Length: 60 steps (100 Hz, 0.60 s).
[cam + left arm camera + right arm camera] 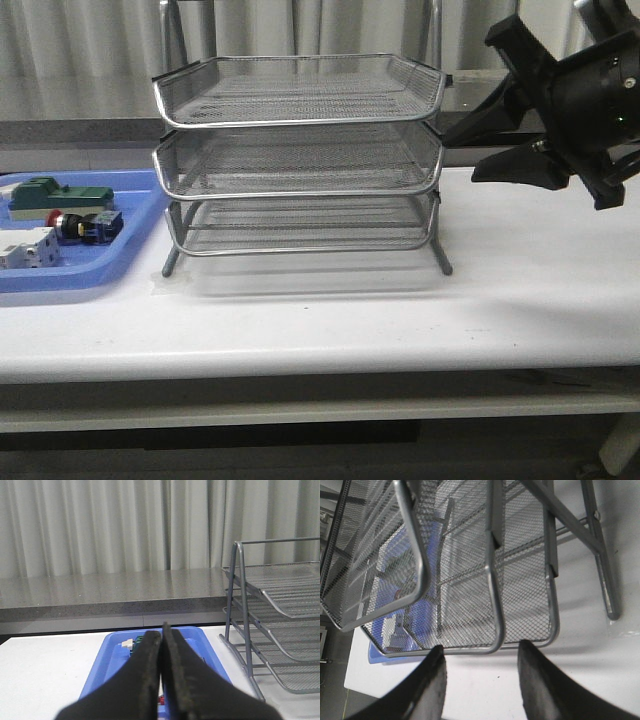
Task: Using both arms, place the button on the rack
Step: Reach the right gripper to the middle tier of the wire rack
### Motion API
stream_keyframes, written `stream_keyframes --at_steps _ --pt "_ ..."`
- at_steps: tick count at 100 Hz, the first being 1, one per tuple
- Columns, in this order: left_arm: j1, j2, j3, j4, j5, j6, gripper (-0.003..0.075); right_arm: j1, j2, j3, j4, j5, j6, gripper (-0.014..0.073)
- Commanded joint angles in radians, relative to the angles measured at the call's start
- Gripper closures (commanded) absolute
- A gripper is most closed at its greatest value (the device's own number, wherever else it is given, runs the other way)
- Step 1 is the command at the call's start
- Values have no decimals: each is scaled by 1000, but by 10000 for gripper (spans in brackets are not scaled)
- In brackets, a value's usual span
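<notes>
From the front, we see the button lying in the blue tray, just left of the 3-tier rack, its long axis running left-right with the red cap leftward. Our right gripper hovers beside the rack's right side, well apart from the button, so the left arm is nearer.

In the left wrist view, the left gripper is pressed together and empty, aimed over the tray.

In the right wrist view, the right gripper's fingers are spread, facing the rack's trays.

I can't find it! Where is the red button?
Front view, far left: the button lies in the blue tray, between the green block and the white block, left of the rack.
</notes>
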State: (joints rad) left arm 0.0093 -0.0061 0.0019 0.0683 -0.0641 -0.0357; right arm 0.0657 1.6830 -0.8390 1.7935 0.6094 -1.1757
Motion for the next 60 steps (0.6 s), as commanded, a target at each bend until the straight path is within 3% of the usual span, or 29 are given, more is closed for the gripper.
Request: stream_keyframes --at_steps 1,60 --pt "-2 -29 46 -1 -72 -10 716 -6 -5 -53 35 65 -19 237" --pt "-2 -29 46 -1 -72 -10 716 39 170 -206 35 137 -19 237"
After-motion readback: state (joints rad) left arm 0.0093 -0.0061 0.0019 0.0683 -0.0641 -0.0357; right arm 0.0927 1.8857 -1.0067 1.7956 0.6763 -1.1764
